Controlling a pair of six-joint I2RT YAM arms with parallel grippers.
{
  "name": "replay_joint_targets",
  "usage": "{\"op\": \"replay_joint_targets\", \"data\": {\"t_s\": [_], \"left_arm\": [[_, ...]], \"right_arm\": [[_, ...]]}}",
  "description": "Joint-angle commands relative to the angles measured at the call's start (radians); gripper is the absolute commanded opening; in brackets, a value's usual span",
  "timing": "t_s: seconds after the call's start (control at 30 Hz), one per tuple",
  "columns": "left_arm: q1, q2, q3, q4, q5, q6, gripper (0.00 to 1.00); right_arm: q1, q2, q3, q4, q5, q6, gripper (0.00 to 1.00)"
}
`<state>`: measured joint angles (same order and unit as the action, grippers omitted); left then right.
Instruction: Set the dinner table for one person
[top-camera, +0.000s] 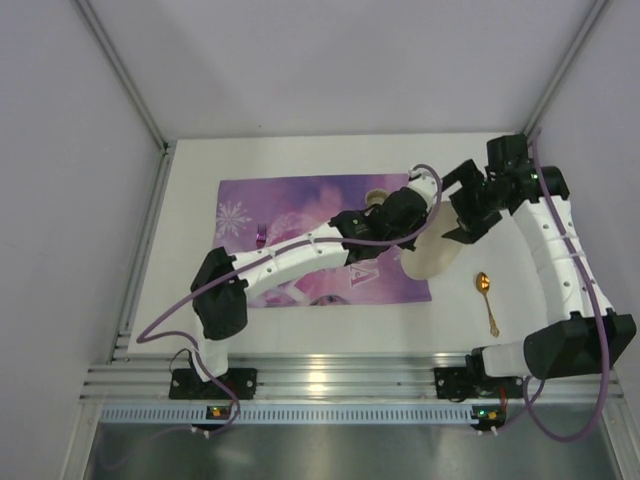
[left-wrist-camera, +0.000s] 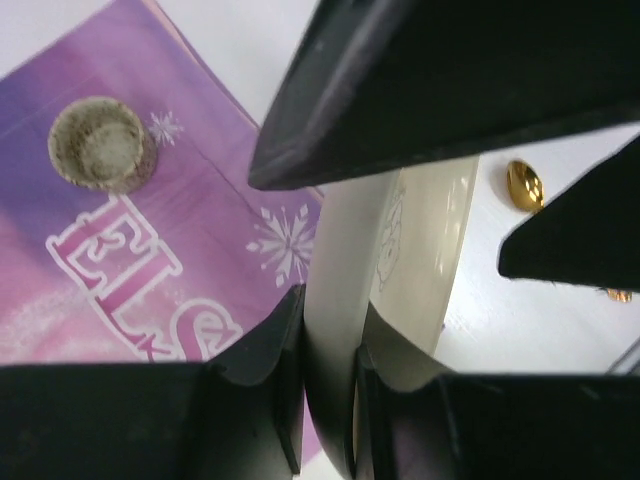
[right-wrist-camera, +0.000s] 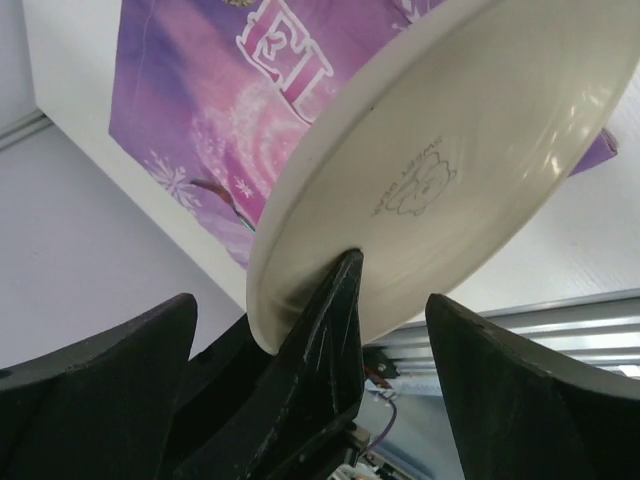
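Over the mat's right end: my left arm runs diagonally from its near-left base across the placemat (top-camera: 290, 215), with the wrist raised.
Left pincer (left-wrist-camera: 328, 395): pinching the rim of the plate (right-wrist-camera: 450, 170), 1 finger on each face.
Plate: steeply tilted and straddling the mat's right edge, its stamped underside toward my right wrist. I cannot tell whether its lower edge touches down.
Right arm: up from the near-right base, folded back inward, with the wrist just beside the plate.
Right pincer (right-wrist-camera: 310, 305): spread wide, its 2 fingers well apart at the plate's rim. Contact cannot be told.
Dinner table (top-camera: 300, 325): beneath everything, bare in front of the mat and to its right.
Edges: ribbed rail (top-camera: 330, 375) along the near side, and wall panels close on the left, far and right sides.
Open room: a gold spoon (top-camera: 487, 300) lies on bare tabletop right of the plate. A small cup (left-wrist-camera: 100, 145) stands on the mat beyond my left wrist.
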<state>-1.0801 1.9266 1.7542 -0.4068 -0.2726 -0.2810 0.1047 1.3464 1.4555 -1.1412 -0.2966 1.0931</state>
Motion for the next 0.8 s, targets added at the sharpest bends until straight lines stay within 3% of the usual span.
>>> {"op": "replay_joint_targets", "data": {"t_s": [0.0, 0.23, 0.37, 0.57, 0.63, 0.77], "left_arm": [[0.009, -0.046, 0.024, 0.01, -0.03, 0.011, 0.0], [0.106, -0.145, -0.109, -0.026, -0.017, -0.05, 0.0], [0.202, -0.268, -0.346, -0.007, 0.007, -0.108, 0.0], [0.394, -0.429, -0.603, 0.022, 0.087, -0.147, 0.0], [0.471, -0.457, -0.653, 0.031, 0.114, -0.142, 0.0], [0.522, -0.448, -0.682, 0.029, 0.151, -0.127, 0.0]], "right_arm": [[0.012, -0.001, 0.143, -0.009, 0.019, -0.067, 1.0], [-0.046, 0.102, 0.518, -0.217, 0.12, -0.18, 1.0], [-0.215, 0.135, 0.693, -0.305, 0.12, -0.284, 1.0], [-0.407, 0.109, 0.625, -0.327, 0.057, -0.413, 1.0], [-0.421, 0.088, 0.571, -0.318, 0.071, -0.446, 1.0], [-0.427, 0.021, 0.387, -0.273, 0.074, -0.472, 1.0]]}}
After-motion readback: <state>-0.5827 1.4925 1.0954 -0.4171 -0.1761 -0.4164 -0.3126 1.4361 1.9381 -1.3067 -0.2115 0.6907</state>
